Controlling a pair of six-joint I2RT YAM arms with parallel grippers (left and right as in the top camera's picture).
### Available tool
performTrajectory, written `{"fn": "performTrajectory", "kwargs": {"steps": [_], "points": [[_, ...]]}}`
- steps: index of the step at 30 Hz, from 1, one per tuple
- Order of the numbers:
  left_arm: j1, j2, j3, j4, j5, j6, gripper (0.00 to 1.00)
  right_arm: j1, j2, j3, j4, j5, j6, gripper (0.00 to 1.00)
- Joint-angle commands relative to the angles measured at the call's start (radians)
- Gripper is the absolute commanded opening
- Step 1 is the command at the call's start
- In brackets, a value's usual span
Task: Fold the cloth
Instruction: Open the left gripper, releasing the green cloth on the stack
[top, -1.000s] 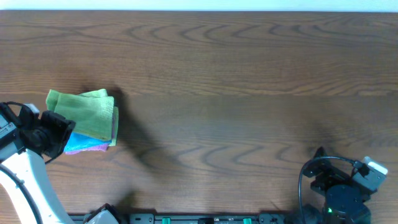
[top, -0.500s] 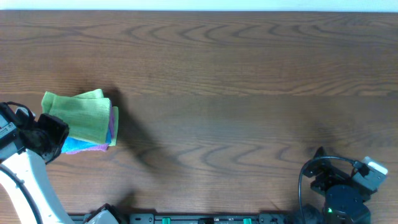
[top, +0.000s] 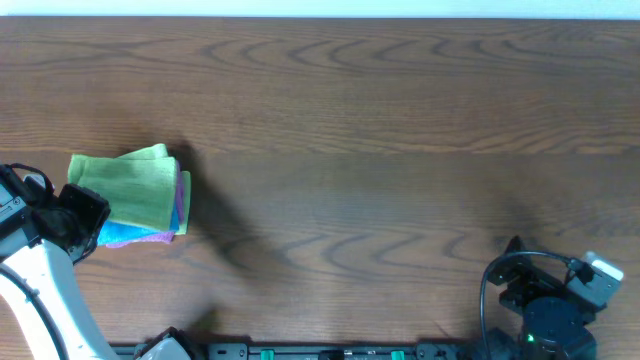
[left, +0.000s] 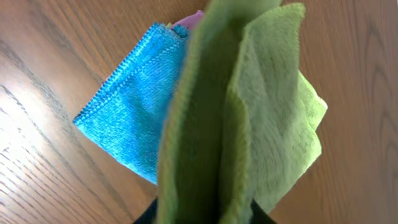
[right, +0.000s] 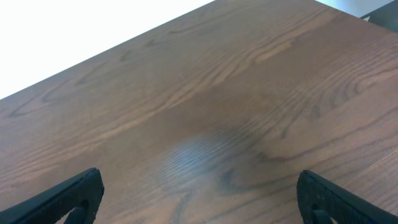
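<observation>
Overhead, the left gripper (top: 88, 212), opening on the cloth (top: 135, 185), has shifted slightly, with it still on top of the blue cloth (left: 130, 118), likely for folding. The right gripper (right: 199, 199) gapes empty.

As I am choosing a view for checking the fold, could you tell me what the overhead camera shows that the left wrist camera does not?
Only overhead: the left arm and, far from it, the right arm. Only left wrist: the layers of the green cloth up close, between the opening jaws. Both: the green cloth, with the blue cloth and pink cloth beneath it, on the wooden table.
</observation>
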Motion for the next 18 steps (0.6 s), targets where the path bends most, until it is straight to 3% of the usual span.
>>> {"fn": "performTrajectory", "kwargs": {"steps": [1,12,18], "points": [[0.005,0.0,0.023,-0.003,-0.023,0.001,0.29,-0.007,-0.002,-0.002,-0.001,0.013,0.011,0.99],[0.005,0.0,0.023,-0.019,-0.033,-0.005,0.54,-0.007,-0.002,-0.002,-0.001,0.013,0.011,0.99],[0.006,0.0,0.023,-0.023,-0.034,-0.005,0.8,-0.007,-0.002,-0.002,-0.001,0.013,0.011,0.99]]}}
